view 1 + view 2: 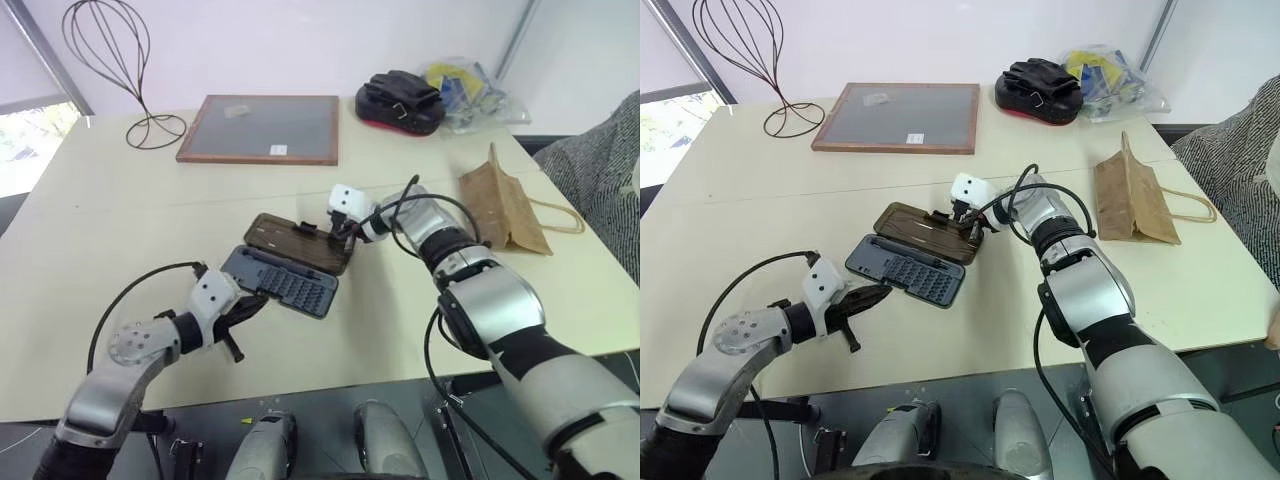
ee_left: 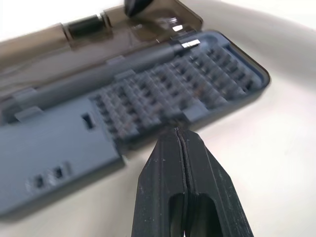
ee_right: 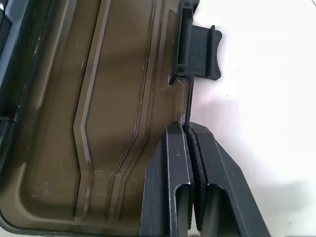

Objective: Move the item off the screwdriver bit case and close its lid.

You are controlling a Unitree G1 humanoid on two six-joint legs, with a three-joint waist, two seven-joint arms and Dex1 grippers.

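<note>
The screwdriver bit case (image 1: pixel 282 281) lies open in the middle of the table, rows of bits showing in its dark base (image 2: pixel 163 94). Its smoky brown lid (image 1: pixel 300 242) lies flat on the far side of the base. My right gripper (image 3: pixel 186 127) is shut on the lid's thin far edge, just beside the black latch (image 3: pixel 197 52). My left gripper (image 2: pixel 179 134) is shut and empty, its tips at the base's near edge. The item, a crinkled brown paper bag (image 1: pixel 505 205), lies on the table to the right, well apart from the case.
A wood-framed grey board (image 1: pixel 262 128) and a wire stand (image 1: pixel 120 60) sit at the back left. A black object on a red base (image 1: pixel 400 100) and a yellow-blue plastic bag (image 1: pixel 470 90) sit at the back right. Grey speckled fabric (image 1: pixel 600 170) borders the table's right side.
</note>
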